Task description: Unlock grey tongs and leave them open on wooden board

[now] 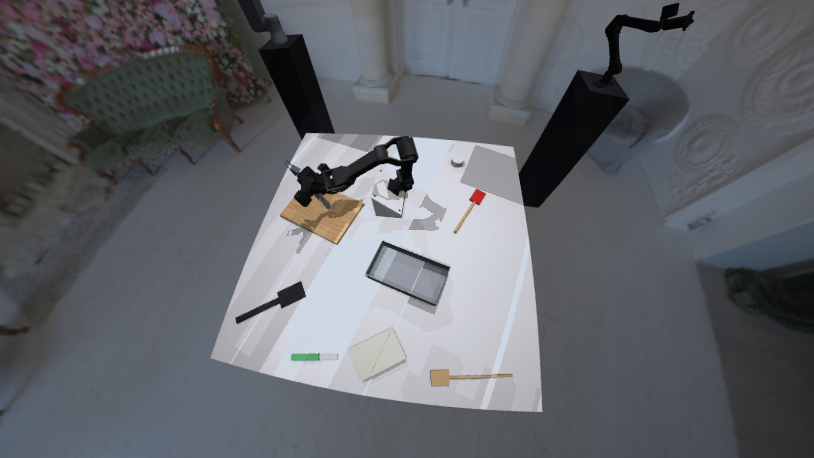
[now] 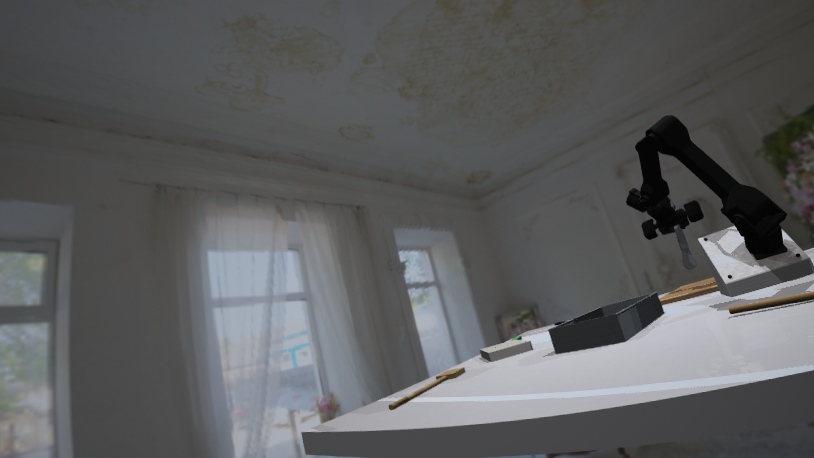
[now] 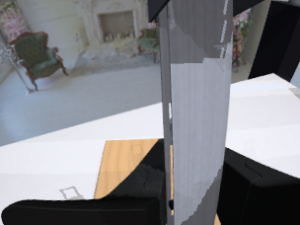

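Gripping the grey tongs, the jaws are raised above the wooden board in the top view; the roasting tin stands apart on the table. In the exterior view, one end of the tongs hangs below the jaws, clear of the table. In the wrist view, the jaws are closed against the tongs' sides, the board beyond them.

Top view — overhead; exterior — low, tableside.
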{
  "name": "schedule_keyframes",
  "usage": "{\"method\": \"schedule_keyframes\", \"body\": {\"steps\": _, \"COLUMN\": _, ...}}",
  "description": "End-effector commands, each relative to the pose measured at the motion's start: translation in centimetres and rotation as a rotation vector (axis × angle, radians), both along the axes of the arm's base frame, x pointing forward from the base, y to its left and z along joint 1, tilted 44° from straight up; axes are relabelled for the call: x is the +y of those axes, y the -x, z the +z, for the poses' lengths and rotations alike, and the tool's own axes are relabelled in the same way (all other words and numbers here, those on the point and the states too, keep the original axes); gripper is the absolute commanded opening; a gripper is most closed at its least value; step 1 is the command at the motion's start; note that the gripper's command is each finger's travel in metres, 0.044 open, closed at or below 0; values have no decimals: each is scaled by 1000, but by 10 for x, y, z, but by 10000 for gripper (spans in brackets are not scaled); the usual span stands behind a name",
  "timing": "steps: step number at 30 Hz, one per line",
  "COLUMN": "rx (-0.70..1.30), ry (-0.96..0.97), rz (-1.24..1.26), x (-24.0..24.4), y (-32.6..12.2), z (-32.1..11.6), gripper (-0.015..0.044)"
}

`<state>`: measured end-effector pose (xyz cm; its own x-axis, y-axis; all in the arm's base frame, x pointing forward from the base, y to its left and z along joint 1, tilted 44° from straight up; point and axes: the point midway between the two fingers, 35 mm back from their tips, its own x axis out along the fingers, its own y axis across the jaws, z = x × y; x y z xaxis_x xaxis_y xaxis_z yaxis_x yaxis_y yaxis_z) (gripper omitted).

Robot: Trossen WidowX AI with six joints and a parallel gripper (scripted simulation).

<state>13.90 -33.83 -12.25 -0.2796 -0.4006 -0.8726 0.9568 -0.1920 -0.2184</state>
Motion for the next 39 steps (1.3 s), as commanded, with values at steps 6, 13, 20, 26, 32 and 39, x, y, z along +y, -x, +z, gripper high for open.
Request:
{"method": "schedule_keyframes", "body": {"steps": 6, "rx": -2, "ry": 33, "rz": -6, "x": -1, "y": 0, "z": 5, "gripper": -150}}
{"method": "schedule_keyframes", "body": {"steps": 13, "rx": -2, "ry": 33, "rz": -6, "x": -1, "y": 0, "z": 5, "gripper": -150}}
{"method": "schedule_keyframes", "body": {"steps": 20, "rx": -2, "ry": 33, "rz": -6, "x": -1, "y": 0, "z": 5, "gripper": -150}}
{"method": "schedule_keyframes", "body": {"steps": 26, "rx": -2, "ry": 33, "rz": -6, "x": -1, "y": 0, "z": 5, "gripper": -150}}
{"method": "schedule_keyframes", "body": {"steps": 32, "rx": -2, "ry": 33, "rz": -6, "x": -1, "y": 0, "z": 5, "gripper": -150}}
{"method": "schedule_keyframes", "body": {"steps": 39, "rx": -1, "ry": 12, "rz": -6, "x": -2, "y": 0, "z": 2, "gripper": -150}}
